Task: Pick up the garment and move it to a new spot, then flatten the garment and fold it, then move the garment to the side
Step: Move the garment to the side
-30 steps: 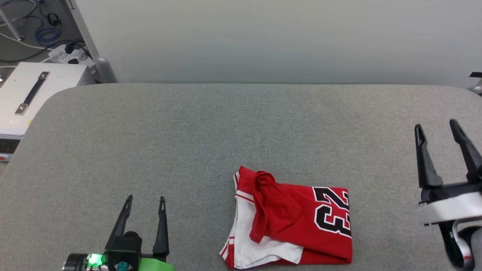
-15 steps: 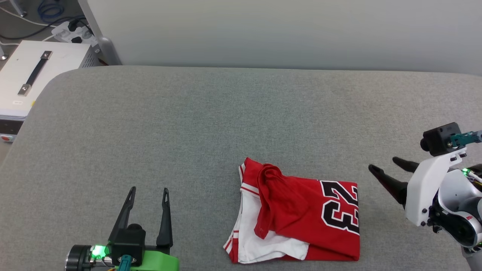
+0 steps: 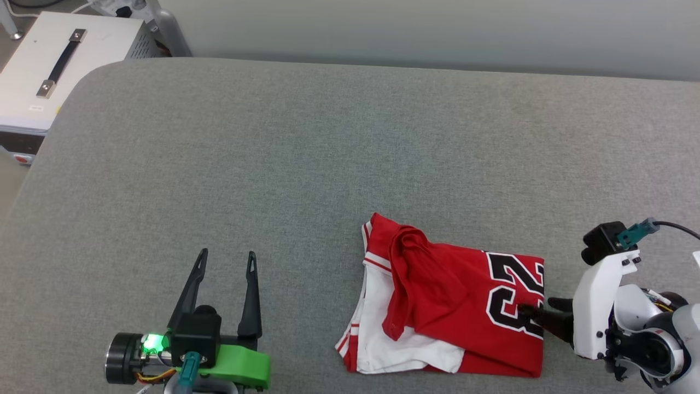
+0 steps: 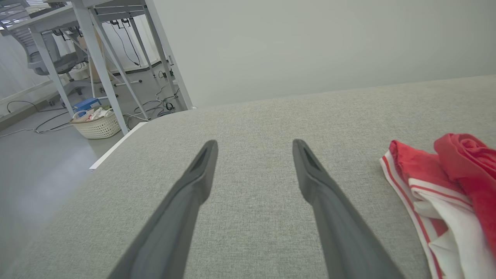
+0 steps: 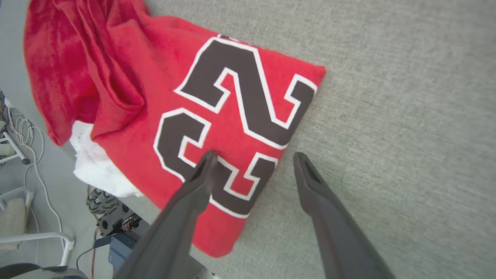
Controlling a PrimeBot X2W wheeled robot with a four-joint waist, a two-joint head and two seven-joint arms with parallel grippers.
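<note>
The garment, red with white sleeves and a black "23", lies roughly folded on the grey table near its front edge, with a bunched red fold on its left half. My right gripper points left at the garment's right edge and is open. In the right wrist view, the right gripper straddles that edge: one finger is above the "23" print of the garment, the other hangs over bare table. My left gripper stands open to the garment's left, holding nothing. Beside the left gripper, the garment lies at the right.
A white case with a black handle stands beyond the table's rounded far-left corner. A pale wall runs behind the table. Off the left edge are metal frame legs, a white basket and cables on the floor.
The right gripper swung from pointing up at the far right to pointing left, and came down over the garment's right edge. The camera tilted down. The left gripper stayed put.
</note>
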